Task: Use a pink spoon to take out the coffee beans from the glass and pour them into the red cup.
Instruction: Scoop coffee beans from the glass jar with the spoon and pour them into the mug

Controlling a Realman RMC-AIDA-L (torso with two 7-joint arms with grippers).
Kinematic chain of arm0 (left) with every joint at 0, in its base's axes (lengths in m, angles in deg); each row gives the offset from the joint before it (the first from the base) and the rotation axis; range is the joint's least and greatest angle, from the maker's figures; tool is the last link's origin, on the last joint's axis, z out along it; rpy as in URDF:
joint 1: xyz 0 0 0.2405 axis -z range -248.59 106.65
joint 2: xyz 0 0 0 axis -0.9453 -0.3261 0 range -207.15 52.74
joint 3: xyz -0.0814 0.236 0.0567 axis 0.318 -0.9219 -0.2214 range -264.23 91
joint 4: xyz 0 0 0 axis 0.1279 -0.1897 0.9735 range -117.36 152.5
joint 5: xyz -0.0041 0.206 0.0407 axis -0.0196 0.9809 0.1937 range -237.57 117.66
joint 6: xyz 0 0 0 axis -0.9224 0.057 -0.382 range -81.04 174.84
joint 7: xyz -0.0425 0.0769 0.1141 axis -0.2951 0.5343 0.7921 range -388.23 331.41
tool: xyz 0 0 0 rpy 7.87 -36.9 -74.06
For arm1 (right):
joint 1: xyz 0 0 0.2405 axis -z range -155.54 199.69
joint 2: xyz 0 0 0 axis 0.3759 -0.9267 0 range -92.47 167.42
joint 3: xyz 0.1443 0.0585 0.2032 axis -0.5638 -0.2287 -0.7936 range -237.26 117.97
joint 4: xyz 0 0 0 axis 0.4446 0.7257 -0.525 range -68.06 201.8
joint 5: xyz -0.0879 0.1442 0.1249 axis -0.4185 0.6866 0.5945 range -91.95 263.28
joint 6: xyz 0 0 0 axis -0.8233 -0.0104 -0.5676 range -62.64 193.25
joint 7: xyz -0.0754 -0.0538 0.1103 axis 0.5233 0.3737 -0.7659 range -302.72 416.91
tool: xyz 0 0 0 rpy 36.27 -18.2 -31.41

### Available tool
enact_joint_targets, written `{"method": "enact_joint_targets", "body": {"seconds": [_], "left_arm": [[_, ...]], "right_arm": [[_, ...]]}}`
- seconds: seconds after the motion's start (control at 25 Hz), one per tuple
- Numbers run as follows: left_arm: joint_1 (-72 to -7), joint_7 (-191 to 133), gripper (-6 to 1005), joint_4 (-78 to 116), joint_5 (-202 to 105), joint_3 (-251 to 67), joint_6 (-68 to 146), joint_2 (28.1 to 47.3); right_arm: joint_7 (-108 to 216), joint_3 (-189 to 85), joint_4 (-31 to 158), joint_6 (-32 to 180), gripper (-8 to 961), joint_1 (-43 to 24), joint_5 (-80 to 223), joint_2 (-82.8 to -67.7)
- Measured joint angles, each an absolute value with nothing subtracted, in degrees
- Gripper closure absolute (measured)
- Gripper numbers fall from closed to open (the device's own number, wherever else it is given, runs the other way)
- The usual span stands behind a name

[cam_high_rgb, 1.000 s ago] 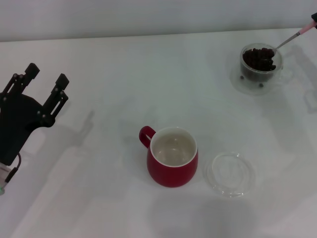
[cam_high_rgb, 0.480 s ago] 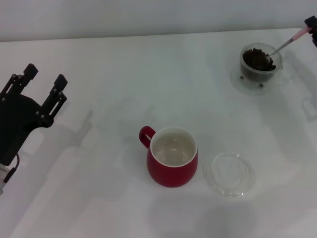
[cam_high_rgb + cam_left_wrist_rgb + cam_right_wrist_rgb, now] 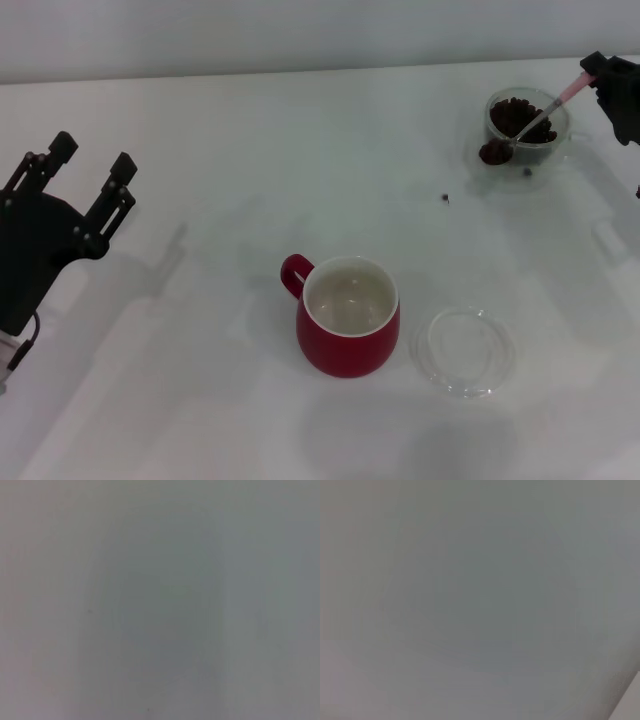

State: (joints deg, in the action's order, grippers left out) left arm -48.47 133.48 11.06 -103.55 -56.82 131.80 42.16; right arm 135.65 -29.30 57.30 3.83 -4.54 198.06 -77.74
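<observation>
1. Up at the far right of the white table (image 3: 200, 150), the right gripper (image 3: 598, 85) is clamped on the pale handle end of the pink spoon (image 3: 545, 112).
2. Its stem slants down across the glass (image 3: 528, 122), and the bowl, heaped with coffee beans (image 3: 494, 152), sits just outside the glass's rim on the side nearer the table's middle, over the clear saucer.
3. More of the dark beans fill the glass itself.
4. One stray bean (image 3: 443, 197) lies on the table beside the saucer, toward the red cup (image 3: 347, 315).
5. That red cup stands upright near the front centre, well apart from the glass, its handle pointing to the robot's left and its cream inside bare.
6. Just beside it, on the right, rests a shallow clear dish (image 3: 465, 351).
7. Far off on the left, the left gripper (image 3: 88, 165) hangs above the table with its fingers spread apart, gripping nothing.
8. Neither wrist view shows anything but a blank grey field.
</observation>
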Motion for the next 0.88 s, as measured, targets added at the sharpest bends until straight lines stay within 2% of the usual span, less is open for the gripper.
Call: {"method": "enact_joint_targets", "body": {"seconds": [0.88], "left_arm": [[-48.91, 133.48, 320, 11.05, -103.55, -56.82, 131.33, 42.24]], "right_arm": [[133.03, -21.84, 62.3, -5.31, 802, -3.51, 197.97, -78.01]]}}
